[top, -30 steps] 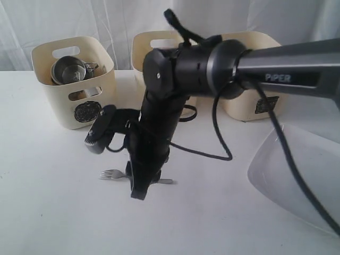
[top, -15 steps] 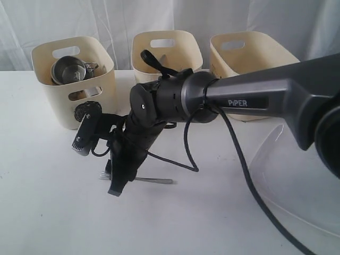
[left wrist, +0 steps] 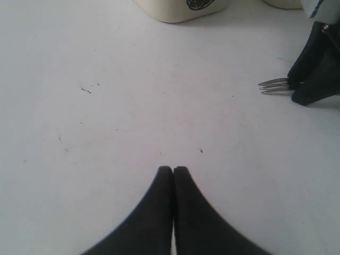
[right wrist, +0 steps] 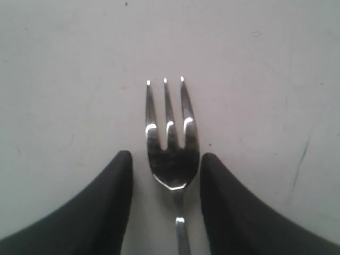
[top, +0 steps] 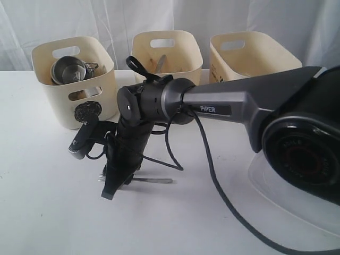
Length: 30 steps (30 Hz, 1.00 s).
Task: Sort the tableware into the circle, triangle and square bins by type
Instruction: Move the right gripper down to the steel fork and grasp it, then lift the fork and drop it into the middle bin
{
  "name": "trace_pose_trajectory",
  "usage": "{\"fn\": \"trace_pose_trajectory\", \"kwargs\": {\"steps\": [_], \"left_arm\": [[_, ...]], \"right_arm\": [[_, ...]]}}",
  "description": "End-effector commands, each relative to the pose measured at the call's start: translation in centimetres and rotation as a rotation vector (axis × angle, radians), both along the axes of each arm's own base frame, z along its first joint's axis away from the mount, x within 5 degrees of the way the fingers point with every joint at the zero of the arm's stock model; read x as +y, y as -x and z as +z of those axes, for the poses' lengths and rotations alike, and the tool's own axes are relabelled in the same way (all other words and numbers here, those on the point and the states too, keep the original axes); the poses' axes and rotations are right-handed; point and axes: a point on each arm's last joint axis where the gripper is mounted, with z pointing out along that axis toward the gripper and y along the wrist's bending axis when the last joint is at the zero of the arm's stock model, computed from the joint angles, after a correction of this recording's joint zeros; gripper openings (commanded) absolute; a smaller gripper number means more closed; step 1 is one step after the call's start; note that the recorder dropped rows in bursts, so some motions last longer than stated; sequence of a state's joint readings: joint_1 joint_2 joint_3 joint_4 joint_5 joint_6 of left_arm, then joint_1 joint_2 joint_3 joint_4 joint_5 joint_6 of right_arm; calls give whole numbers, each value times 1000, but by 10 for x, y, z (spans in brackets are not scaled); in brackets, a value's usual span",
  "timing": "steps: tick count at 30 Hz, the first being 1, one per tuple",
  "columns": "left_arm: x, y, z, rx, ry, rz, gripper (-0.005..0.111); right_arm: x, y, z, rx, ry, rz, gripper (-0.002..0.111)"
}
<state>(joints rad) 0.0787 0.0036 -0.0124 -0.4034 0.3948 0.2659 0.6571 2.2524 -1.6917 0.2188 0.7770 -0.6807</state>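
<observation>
- Swinging leftward and lower in the exterior view over the past second, the right arm (top: 228,106) is bringing its wrist down over the fork (top: 154,180).
- The white plate (top: 265,175) is sitting at the table's right edge, well apart from the action.
- Three cream bins are standing along the back. The circle bin (top: 53,101) is already holding a steel mug (top: 69,69), while the arm is hiding the middle bin's (top: 175,48) mark.
- The fork (right wrist: 169,159) is lying flat on the table, its long axis running left-right in the exterior view with the tines leftward.
- The right gripper (right wrist: 166,155) is straddling the fork's neck with its fingers apart, a sliver of table showing on each side. The fork is lining up along the gripper's own reach, so closing looks like the next move.
- The left gripper (left wrist: 173,169) is hovering pressed together and empty, well apart from the fork (left wrist: 273,85), so the right arm is the nearer one.
</observation>
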Motion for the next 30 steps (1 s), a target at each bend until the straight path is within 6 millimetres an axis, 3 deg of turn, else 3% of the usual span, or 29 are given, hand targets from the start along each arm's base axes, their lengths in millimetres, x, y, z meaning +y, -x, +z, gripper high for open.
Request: {"fn": "trace_pose_trajectory", "kwargs": {"steps": [1, 11, 18, 24, 30], "left_arm": [[-1, 1, -5, 28, 5, -10, 0], [-1, 1, -5, 28, 5, -10, 0], [-1, 1, -5, 28, 5, -10, 0], [-1, 1, -5, 28, 5, -10, 0], [-1, 1, -5, 28, 5, -10, 0]], "right_arm": [[-1, -4, -6, -18, 23, 5, 39], [0, -6, -9, -40, 11, 3, 37], [-1, -4, -16, -5, 32, 9, 0], [-1, -4, -14, -11, 30, 9, 0], [-3, 0, 4, -9, 30, 35, 0]]}}
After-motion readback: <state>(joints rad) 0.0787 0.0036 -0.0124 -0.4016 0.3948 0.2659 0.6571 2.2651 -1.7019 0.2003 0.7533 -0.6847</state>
